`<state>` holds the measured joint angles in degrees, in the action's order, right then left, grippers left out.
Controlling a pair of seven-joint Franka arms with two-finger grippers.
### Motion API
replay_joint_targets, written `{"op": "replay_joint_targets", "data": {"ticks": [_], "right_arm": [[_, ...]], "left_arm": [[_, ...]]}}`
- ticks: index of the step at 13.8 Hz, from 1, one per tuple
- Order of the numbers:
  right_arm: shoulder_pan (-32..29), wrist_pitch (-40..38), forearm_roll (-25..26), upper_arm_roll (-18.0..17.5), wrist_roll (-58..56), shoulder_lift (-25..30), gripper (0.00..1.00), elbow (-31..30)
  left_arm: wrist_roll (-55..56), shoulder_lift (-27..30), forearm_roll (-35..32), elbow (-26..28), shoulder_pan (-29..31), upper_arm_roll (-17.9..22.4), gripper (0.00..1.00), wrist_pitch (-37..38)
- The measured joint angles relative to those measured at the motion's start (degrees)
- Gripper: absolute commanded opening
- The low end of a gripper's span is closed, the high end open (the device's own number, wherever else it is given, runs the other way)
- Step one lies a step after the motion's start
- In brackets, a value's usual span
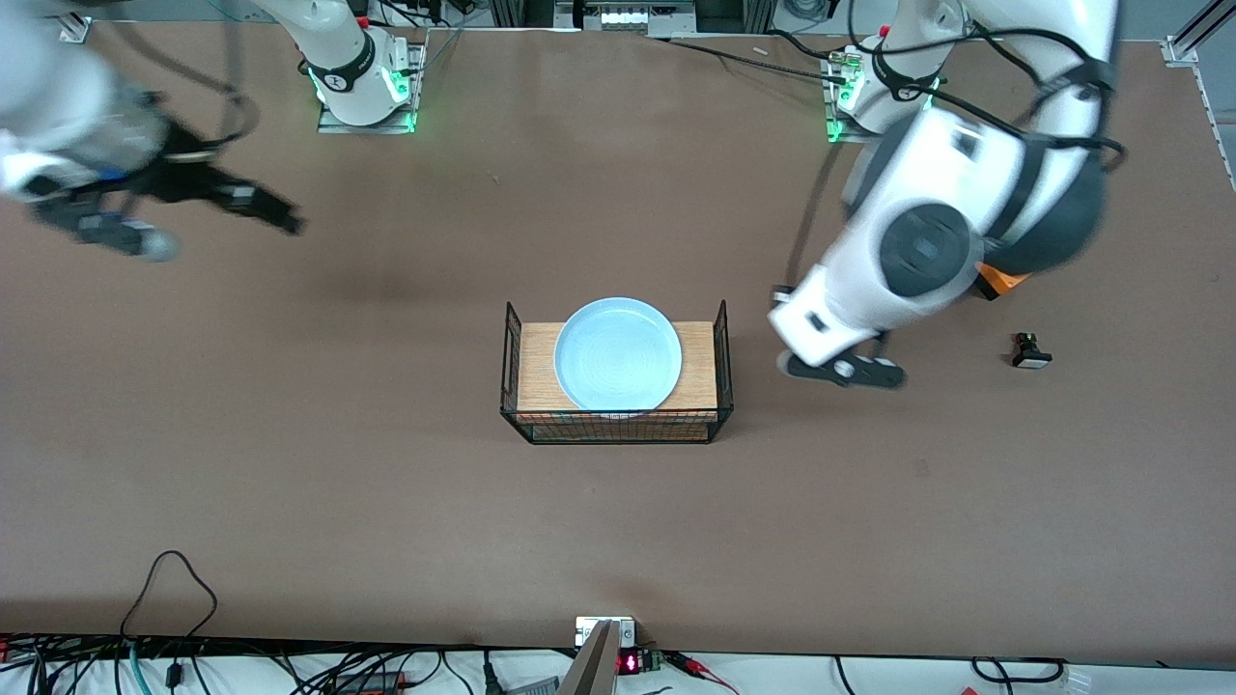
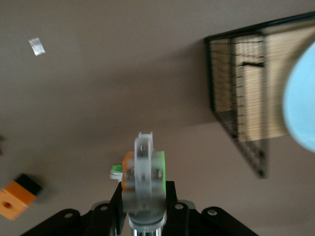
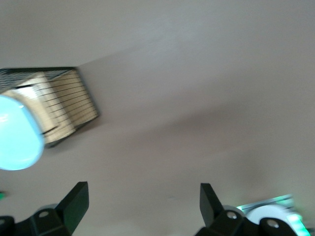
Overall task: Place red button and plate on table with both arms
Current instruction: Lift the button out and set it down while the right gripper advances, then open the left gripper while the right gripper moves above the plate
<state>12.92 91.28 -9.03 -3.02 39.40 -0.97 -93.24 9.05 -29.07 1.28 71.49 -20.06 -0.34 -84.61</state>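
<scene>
Nearest the camera, a wire basket point(image 1: 614, 427) stands mid-surface point(image 1: 386, 521), with bare brown room on every side. Inside, the blue plate point(image 1: 618, 352) fills most of its wooden floor, rim close to the basket's walls. The left hand point(image 1: 843, 370) hangs over open surface between the basket and a small black-and-white part point(image 1: 1030, 351), fingers clamped on a small white part point(image 2: 158, 167) edged orange and green; whether it is the red button I cannot tell. The right hand point(image 1: 282, 218) hangs over the right arm's end, fingers apart.
</scene>
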Motion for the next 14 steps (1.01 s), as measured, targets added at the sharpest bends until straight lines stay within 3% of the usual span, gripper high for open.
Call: {"op": "replay_joint_targets", "data": {"ticks": [5, 8, 10, 12, 14], "right_arm": [[15.96, 14.19, 0.07, -2.03, 30.65, -6.82, 1.0, -0.36], [19.23, 20.07, 0.12, -2.0, 41.67, -11.37, 1.0, -0.38], [19.55, 21.51, 0.12, -1.88, 43.29, -13.53, 1.0, -0.29], [19.6, 21.84, 0.36, -1.75, 43.54, -14.18, 1.0, 0.41], [19.6, 21.8, 0.37, -1.53, 43.59, -14.16, 1.0, 1.37]], "left_arm": [[-16.22, -0.44, -5.08, 9.19, 8.23, 0.09, 0.31, -5.34], [-19.76, -0.87, -7.9, 15.94, 10.5, 0.02, 0.33, -11.39], [-20.03, -0.79, -7.92, 16.77, 10.8, -0.37, 0.35, -12.16], [-20.03, -0.48, -7.93, 16.77, 10.76, -0.92, 0.47, -12.16], [-20.03, -0.42, -7.95, 16.77, 11.13, -0.92, 1.0, -12.16]]}}
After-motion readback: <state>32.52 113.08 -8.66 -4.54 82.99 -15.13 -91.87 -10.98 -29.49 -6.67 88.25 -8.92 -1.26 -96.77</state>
